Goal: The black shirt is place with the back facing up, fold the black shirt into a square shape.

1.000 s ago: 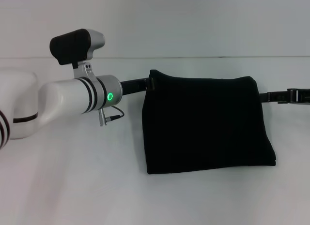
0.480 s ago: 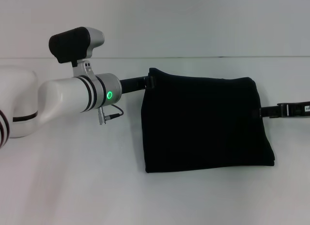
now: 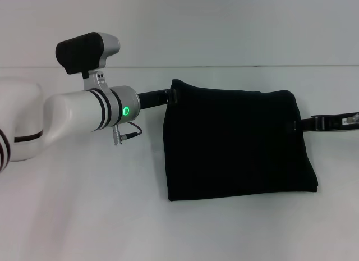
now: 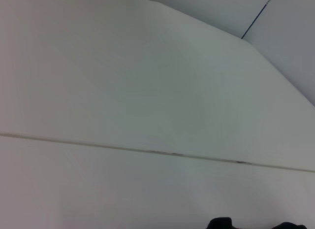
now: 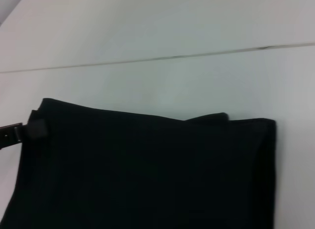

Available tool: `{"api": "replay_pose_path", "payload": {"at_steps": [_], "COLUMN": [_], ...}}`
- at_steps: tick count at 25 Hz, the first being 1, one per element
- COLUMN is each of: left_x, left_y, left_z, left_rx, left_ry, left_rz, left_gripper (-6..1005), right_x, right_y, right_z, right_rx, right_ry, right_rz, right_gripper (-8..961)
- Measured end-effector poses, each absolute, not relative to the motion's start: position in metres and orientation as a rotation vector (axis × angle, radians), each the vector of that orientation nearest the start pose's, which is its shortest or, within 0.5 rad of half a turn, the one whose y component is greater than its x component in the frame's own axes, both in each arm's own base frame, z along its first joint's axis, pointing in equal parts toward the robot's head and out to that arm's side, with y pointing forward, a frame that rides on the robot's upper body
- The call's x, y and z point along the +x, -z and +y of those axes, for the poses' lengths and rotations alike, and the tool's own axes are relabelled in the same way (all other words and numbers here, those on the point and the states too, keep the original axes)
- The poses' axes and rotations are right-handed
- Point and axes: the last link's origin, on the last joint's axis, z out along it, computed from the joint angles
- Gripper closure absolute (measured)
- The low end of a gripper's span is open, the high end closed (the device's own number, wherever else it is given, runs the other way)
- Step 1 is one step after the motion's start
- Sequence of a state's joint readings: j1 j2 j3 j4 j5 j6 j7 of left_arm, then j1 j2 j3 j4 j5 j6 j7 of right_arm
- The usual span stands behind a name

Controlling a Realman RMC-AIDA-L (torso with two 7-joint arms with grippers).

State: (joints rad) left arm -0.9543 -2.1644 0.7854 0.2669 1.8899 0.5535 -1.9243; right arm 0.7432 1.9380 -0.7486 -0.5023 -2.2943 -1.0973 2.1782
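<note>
While the shirt [image 3: 238,144] lay folded to a near-square on the counter [image 3: 84,216], the left pincer [image 3: 175,96] met its far left corner and the right pincer [image 3: 297,125] its right edge; only the left grip was discernible. Final step, likely; next calls for clean release.

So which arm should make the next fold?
Probably left: the left gripper sits at the black shirt's far left corner, while the right gripper only touches its right edge midway.
</note>
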Motion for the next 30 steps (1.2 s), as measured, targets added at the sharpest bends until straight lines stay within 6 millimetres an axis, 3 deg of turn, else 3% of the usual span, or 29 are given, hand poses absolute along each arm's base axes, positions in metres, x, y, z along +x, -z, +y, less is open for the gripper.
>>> {"api": "replay_pose_path", "payload": {"at_steps": [9,15,20,25,30], "left_x": [-0.2011,-0.2015,-0.2009,-0.2004,-0.2008], "left_y": [0.0893,0.0890,0.0877,0.0852,0.0841], "left_z": [0.4474,0.4474,0.4484,0.4502,0.4508], "left_rx": [-2.067,-2.067,-2.065,-2.061,-2.060], "left_ry": [0.535,0.535,0.539,0.543,0.543], "left_rz": [-1.354,-1.355,-1.350,-1.343,-1.342], "left_gripper": [921,917,914,911,908], "right_x": [0.2850,0.2857,0.2865,0.2926,0.2941], "right_y": [-0.0177,-0.0166,-0.0169,-0.0164,-0.0155], "right_z": [0.4170,0.4167,0.4176,0.4169,0.4167], "right_rx": [-2.240,-2.259,-2.251,-2.227,-2.222], "right_ry": [-0.254,-0.243,-0.241,-0.230,-0.225], "right_rz": [1.428,1.390,1.383,1.397,1.406], "right_gripper": [404,587,816,923,916]}}
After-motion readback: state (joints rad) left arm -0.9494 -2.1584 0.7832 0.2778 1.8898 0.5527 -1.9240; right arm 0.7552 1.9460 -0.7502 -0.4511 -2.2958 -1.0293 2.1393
